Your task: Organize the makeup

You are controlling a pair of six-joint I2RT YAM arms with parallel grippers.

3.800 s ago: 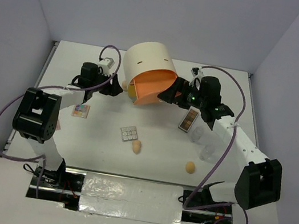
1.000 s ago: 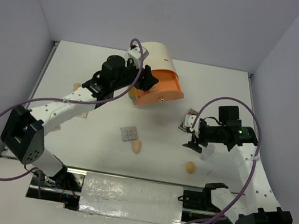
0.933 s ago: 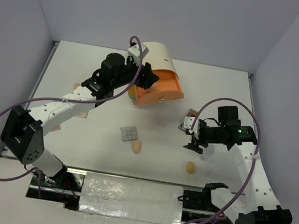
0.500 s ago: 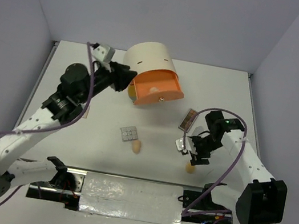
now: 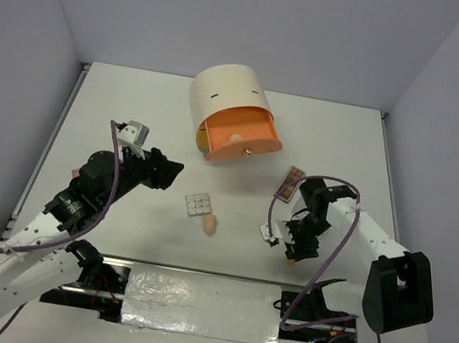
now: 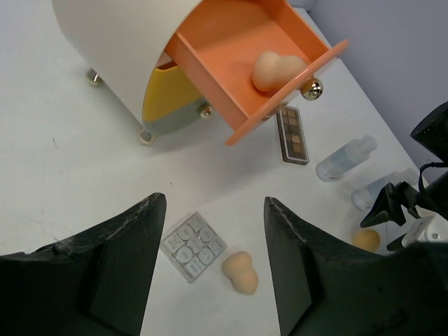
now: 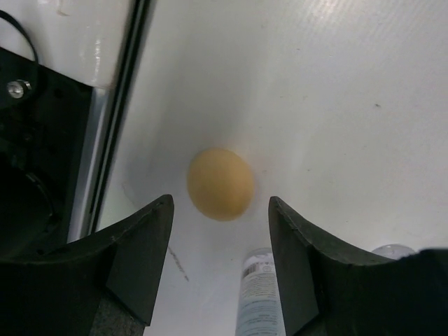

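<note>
The right tool (image 7: 220,210), jaws apart and empty, hangs over the round peach sponge (image 7: 220,183), which sits on the table (image 7: 336,84) centred in the gap just beyond its fingertips, well away from the likewise spread left tool (image 6: 213,204).

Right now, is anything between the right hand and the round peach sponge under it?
No, nothing. The right wrist view shows the right hand open over the sponge, with a clear bottle lying beside it.

Cream drawer unit (image 5: 226,91) on white table (image 5: 135,102) — orange drawer (image 5: 259,128) open.
</note>
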